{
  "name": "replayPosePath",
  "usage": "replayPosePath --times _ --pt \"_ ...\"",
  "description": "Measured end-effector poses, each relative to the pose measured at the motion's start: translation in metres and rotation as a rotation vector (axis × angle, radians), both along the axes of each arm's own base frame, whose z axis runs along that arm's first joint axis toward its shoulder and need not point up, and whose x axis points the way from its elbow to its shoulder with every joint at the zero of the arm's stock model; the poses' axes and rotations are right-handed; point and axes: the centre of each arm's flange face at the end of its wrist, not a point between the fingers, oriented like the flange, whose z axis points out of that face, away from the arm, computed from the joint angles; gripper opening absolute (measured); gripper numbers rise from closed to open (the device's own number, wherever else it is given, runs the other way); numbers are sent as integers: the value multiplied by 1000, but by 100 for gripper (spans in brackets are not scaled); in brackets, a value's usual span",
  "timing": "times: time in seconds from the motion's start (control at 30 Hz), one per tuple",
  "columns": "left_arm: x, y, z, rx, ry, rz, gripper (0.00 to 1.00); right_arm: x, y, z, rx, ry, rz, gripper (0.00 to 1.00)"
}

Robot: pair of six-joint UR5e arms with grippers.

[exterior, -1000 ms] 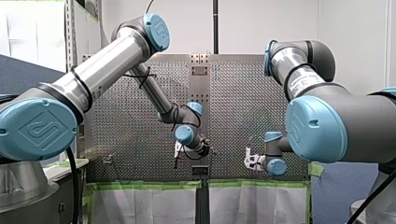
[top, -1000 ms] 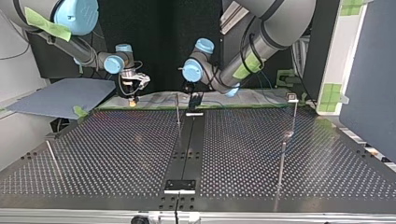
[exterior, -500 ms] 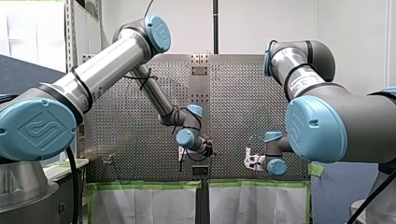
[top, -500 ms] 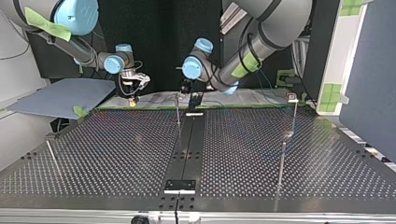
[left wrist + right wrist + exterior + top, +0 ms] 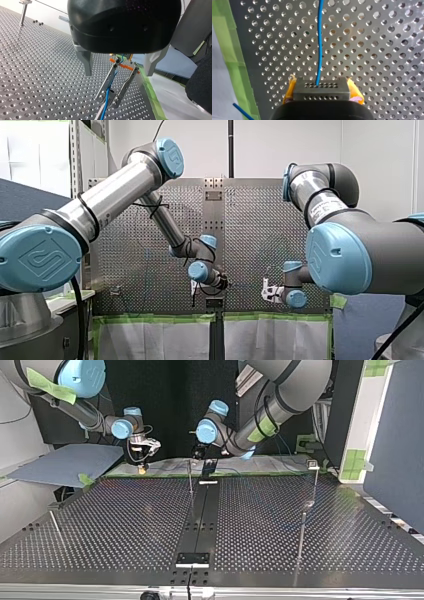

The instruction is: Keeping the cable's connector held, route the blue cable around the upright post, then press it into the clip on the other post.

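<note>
Clip post (image 5: 314,480), at the far edge in the top view, has the blue cable in its fork. There, my left gripper (image 5: 108,100), fingers apart, straddles the blue cable (image 5: 111,79); routing judged finished. At the far edge, my right gripper (image 5: 322,94) clamps the connector (image 5: 322,87).

Left pincer (image 5: 118,73) agape, right pincer (image 5: 322,88) tight.
</note>
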Motion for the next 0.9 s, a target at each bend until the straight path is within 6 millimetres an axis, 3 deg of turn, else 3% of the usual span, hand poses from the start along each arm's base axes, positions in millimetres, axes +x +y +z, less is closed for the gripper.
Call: replayPosePath --times 0.9 --pt "-1 2 -1 8 14 1 99 0 0 0 1 0 4 0"
